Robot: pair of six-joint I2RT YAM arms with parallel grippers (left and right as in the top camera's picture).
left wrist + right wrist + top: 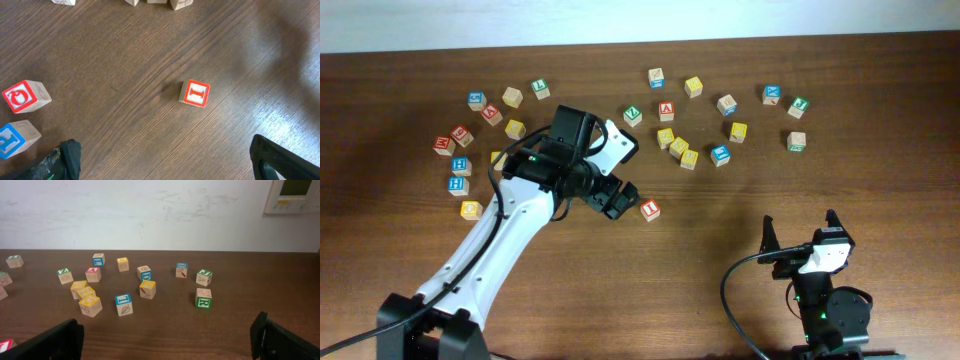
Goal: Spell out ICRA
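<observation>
Nearest the front edge, the right claw [800, 232] sits parked, jaws spread and nothing in them, out of the way I'd say; further in, the left claw [619, 198] hangs wide open just beside the red I block [649, 210], not touching it; that block stands alone on bare bench [880, 180] — likely the word's first letter, with room alongside for C, R, A; beyond, the scattered blocks [680, 150] lie waiting.
</observation>
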